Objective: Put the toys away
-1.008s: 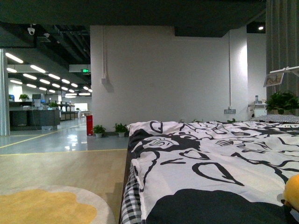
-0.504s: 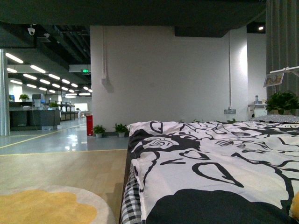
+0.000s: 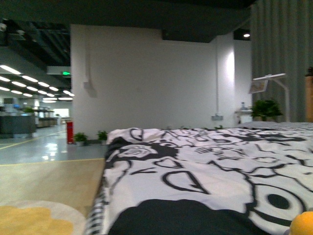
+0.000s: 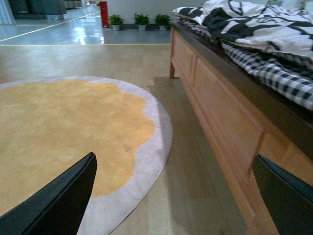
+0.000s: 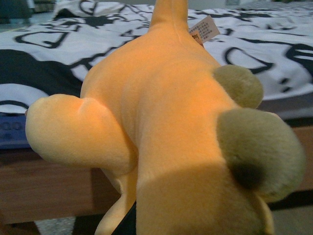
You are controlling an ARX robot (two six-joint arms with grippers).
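The toy is an orange-yellow plush animal (image 5: 166,112) with olive-brown pads and a white label, and it fills the right wrist view. My right gripper is shut on it. The plush hides the jaws, apart from a dark sliver of one finger (image 5: 128,225). The toy hangs in front of the bed's edge, level with the mattress. Only its orange top (image 3: 302,224) peeks in at the front view's bottom right corner. My left gripper (image 4: 173,205) is open and low over the wooden floor, between the rug and the bed frame, with nothing between its black fingers (image 4: 63,200).
A bed with a black-and-white duvet (image 3: 210,166) and a wooden frame (image 4: 220,107) takes up the right side. A flat round yellow rug (image 4: 63,127) with a grey border lies on the floor to the left. Potted plants (image 4: 141,19) and a red post stand by the far wall.
The front view has swung right, so the wall and bed have slid left. The plush's top, nearly out of view half a second ago, shows again at the bottom right corner.
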